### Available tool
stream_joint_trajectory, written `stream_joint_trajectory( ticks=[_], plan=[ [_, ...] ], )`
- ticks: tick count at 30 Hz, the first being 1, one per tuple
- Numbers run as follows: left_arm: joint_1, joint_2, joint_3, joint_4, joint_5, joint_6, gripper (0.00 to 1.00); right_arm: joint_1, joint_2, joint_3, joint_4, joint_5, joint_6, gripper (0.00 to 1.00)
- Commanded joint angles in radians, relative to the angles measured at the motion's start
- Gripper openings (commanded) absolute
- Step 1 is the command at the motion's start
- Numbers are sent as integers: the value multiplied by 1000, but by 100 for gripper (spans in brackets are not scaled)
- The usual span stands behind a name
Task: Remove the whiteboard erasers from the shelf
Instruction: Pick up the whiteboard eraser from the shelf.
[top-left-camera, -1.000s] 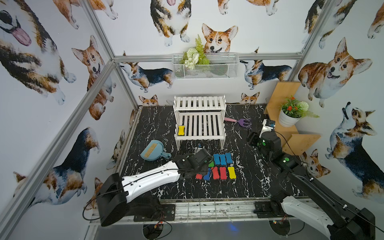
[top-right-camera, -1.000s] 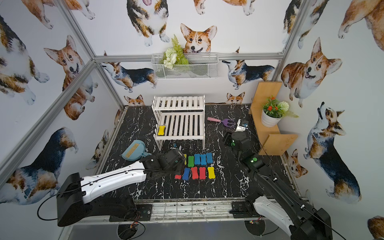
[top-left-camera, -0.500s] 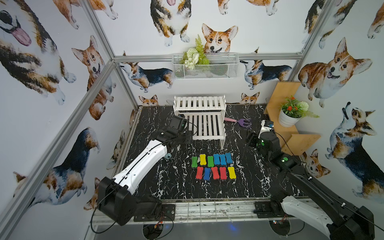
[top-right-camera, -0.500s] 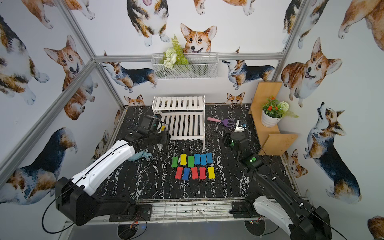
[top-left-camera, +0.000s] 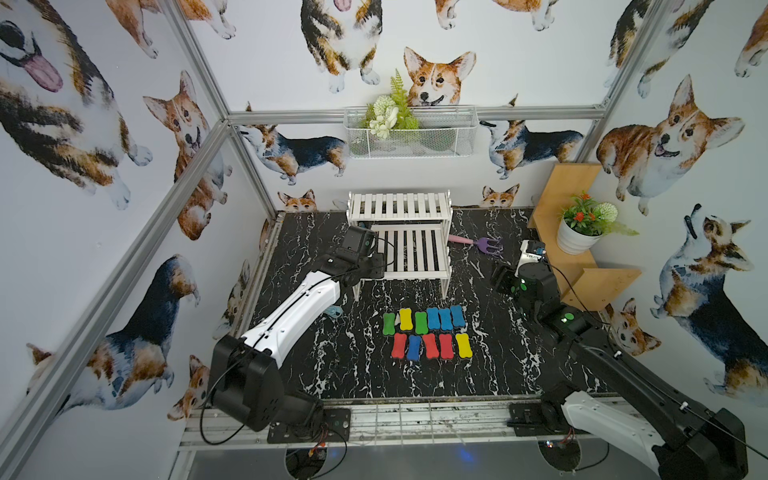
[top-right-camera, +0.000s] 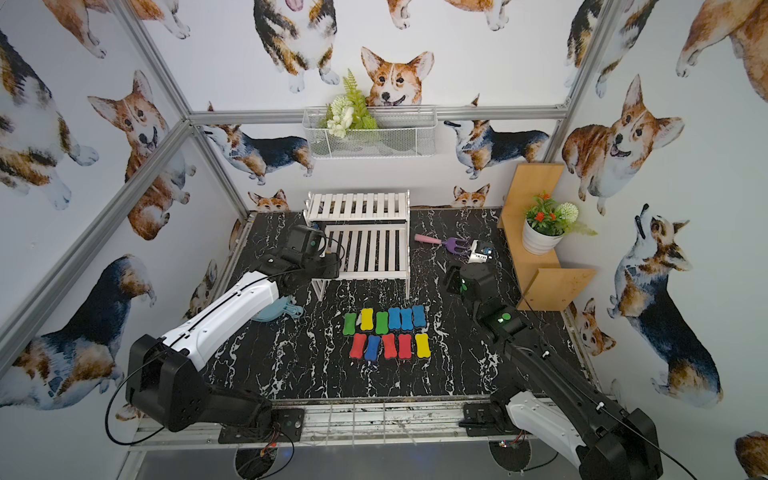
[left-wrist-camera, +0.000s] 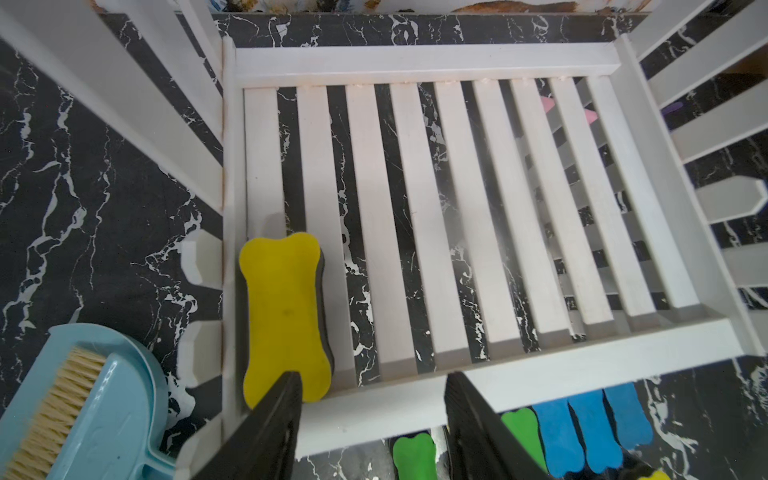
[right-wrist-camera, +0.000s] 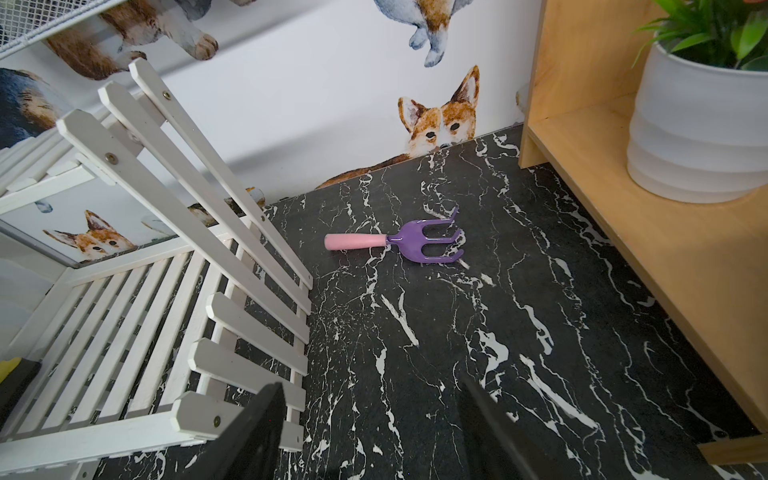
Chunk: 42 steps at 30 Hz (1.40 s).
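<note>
One yellow whiteboard eraser lies on the lower tier of the white slatted shelf, at its left front corner. My left gripper hovers open over the tier's front rail. One fingertip overlaps the eraser's near end and nothing sits between the jaws. In both top views the left wrist hides that eraser. Several erasers lie in two rows on the table before the shelf. My right gripper hangs open and empty over the table, right of the shelf.
A purple-and-pink garden fork lies right of the shelf. A blue dustpan with a brush sits left of it, under my left arm. At the right stands a tan stepped shelf with a potted plant. A wire basket hangs on the back wall.
My left arm has swung from the eraser rows on the table back to the shelf's left front corner, uncovering the rows' left end. The right arm has not moved.
</note>
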<state>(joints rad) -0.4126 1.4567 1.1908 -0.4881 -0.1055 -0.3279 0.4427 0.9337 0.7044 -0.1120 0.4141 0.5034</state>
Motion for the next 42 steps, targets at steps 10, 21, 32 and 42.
stream_joint_trajectory(
  ticks=[10, 21, 32, 42],
  plan=[
    [-16, 58, 0, 52, -3, -2, 56, 0, 4, 3, 24, -6, 23, 72],
    [-59, 45, 80, -2, -90, -16, 56, -1, 10, 1, 26, -10, 26, 72],
    [-22, 83, 51, -16, -126, -48, 63, -1, -2, -8, 25, 1, 19, 72],
    [-16, 142, 78, -18, -152, -33, 57, -1, -17, -14, 20, 9, 14, 72]
  ],
)
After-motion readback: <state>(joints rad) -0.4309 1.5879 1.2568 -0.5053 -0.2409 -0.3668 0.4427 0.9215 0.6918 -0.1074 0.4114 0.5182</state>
